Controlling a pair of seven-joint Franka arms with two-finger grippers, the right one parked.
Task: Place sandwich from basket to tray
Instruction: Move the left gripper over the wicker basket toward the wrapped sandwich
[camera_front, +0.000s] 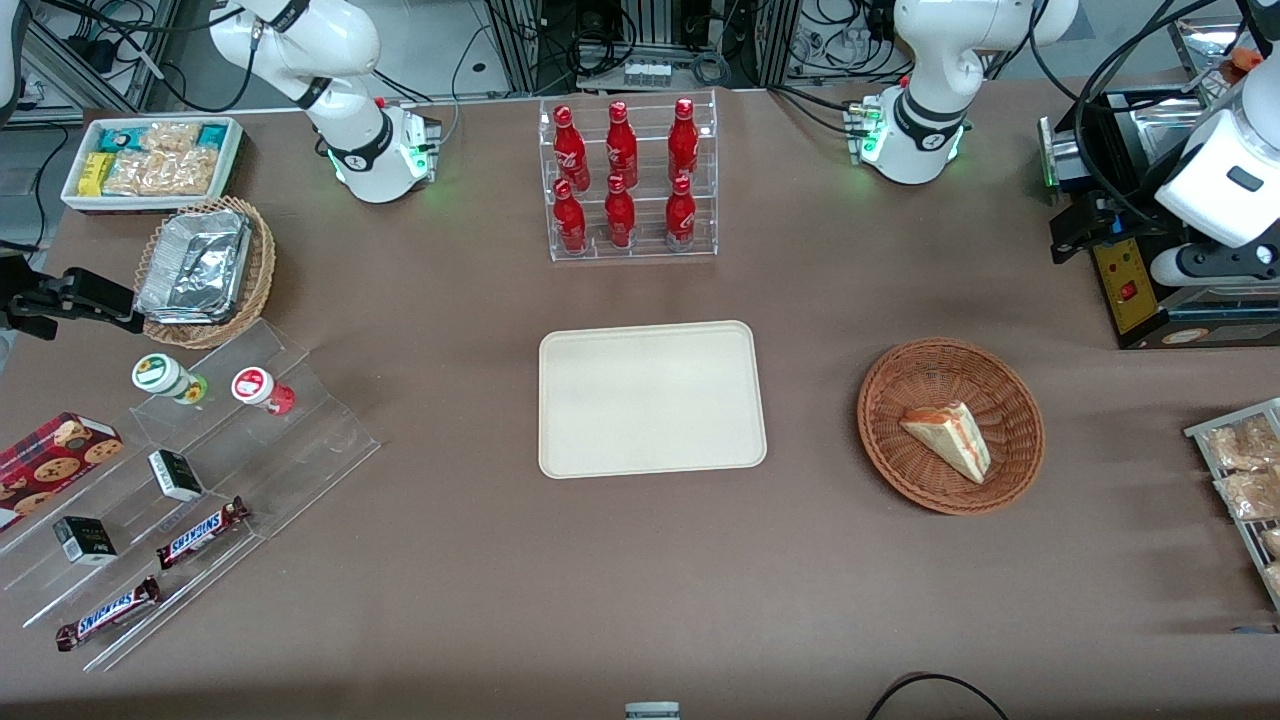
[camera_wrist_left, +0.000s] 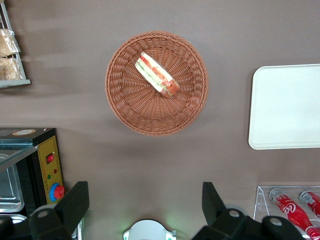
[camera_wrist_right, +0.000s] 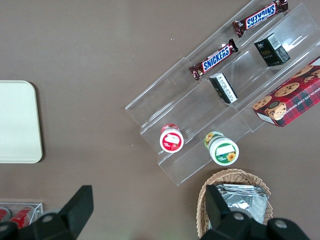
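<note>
The sandwich is a pale wedge with red, orange and green layers. It lies in the round reddish-brown basket toward the working arm's end of the table. The cream tray lies flat and bare at the table's middle, beside the basket. In the left wrist view my gripper is open and empty. It hangs high above the table, over the bare stretch between the arm's base and the basket, well apart from the sandwich. The tray also shows in that view.
A clear rack of red bottles stands farther from the front camera than the tray. A black machine with a yellow panel stands beside the basket, toward the working arm's base. A wire rack of bagged pastries sits at the table's edge.
</note>
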